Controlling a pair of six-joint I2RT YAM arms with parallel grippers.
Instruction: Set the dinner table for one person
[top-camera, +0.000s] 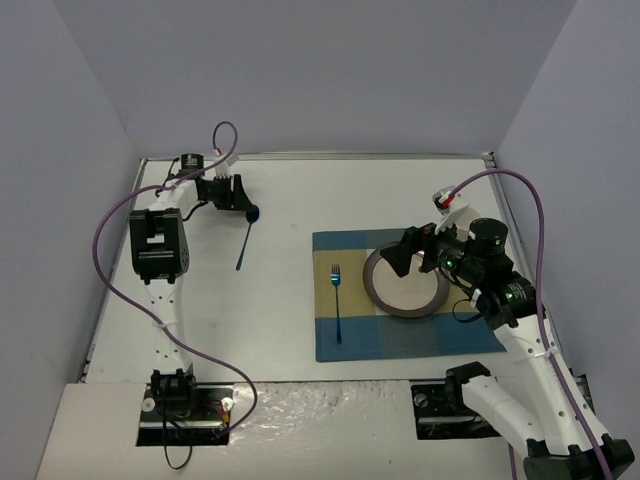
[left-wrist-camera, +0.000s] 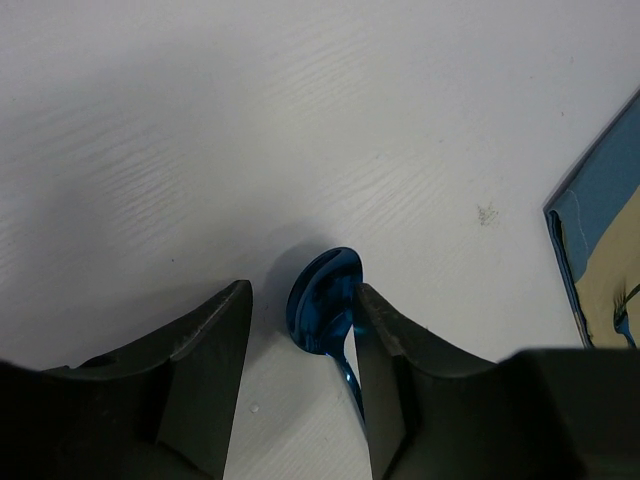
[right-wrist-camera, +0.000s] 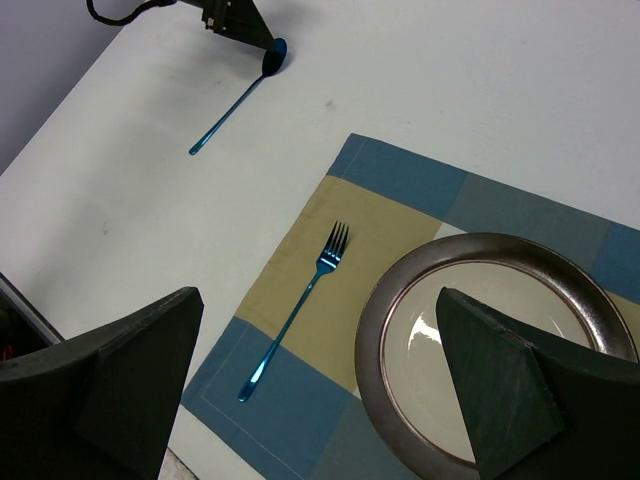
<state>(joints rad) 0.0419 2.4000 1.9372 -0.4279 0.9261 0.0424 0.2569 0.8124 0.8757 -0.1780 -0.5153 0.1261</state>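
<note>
Left wrist view: blue metallic spoon (left-wrist-camera: 328, 290) is seen bowl-first between the fingers of the left gripper (left-wrist-camera: 302, 300). Jaws stand partly apart; one finger looks to touch the bowl's edge and a gap shows at the other. It is not clamped, and nothing is lifted. The spoon lies flat on the bare white dinner table (top-camera: 290, 200), far left, handle toward the arm bases, well apart from the checked placemat (top-camera: 400, 340).

Laid on the placemat: dark-rimmed plate (top-camera: 405, 282) toward the right, blue fork (top-camera: 337, 300) just left of it, not touching. No knife or cup is seen.

Right gripper (right-wrist-camera: 318, 300) is held wide open above plate and placemat, nothing in it.

Step judged in hand: spoon pickup by the left arm. A grip at the bowl looks awkward, since it is curved, slick and thin; a slip or handle pivot is to be expected. Next move calls for full closure on bowl or neck, a level lift, a carry to the placemat, and set-down parallel to the fork on the plate's free side. That spot is near the right arm, so clearance should be made first.
</note>
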